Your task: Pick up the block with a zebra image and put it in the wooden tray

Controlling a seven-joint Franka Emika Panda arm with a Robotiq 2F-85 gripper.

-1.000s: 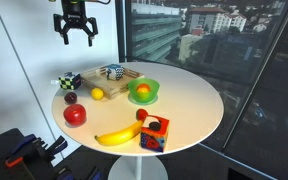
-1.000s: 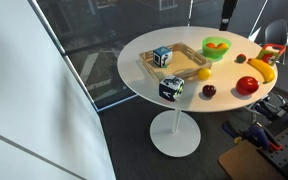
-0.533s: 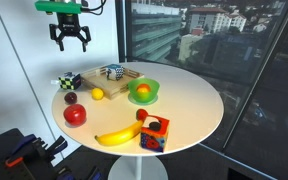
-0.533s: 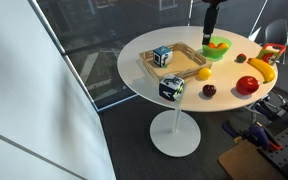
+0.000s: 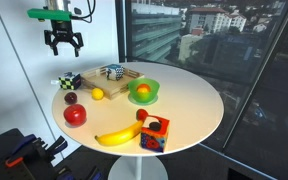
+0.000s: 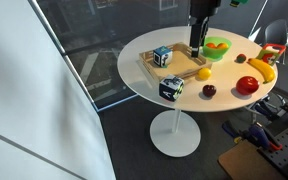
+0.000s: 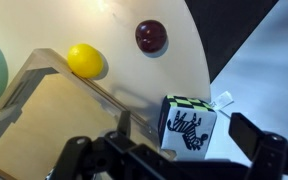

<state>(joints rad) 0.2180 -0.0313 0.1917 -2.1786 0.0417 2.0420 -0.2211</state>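
In an exterior view, a banana (image 5: pixel 117 137) and a red-and-blue cube (image 5: pixel 154 133) are lying at the near edge of the round table (image 5: pixel 189 100). Farther back, the block with a zebra image (image 5: pixel 66 83) is sitting at the table's left edge, just left of the wooden tray (image 5: pixel 94 80) and outside it. Above the block, the gripper (image 5: pixel 64 48) is hanging with its fingers spread wide, gripping nothing.

The block with a zebra image (image 7: pixel 189 127) stands at the rim of the table (image 5: pixel 189 95), with open air above and outward. A corner of the wooden tray (image 7: pixel 44 105) lies just beside it, and the lemon (image 7: pixel 85 60) and plum (image 7: pixel 151 36) stand near. A blue-patched block (image 6: pixel 162 57) fills one tray corner; the remaining floor is bare.
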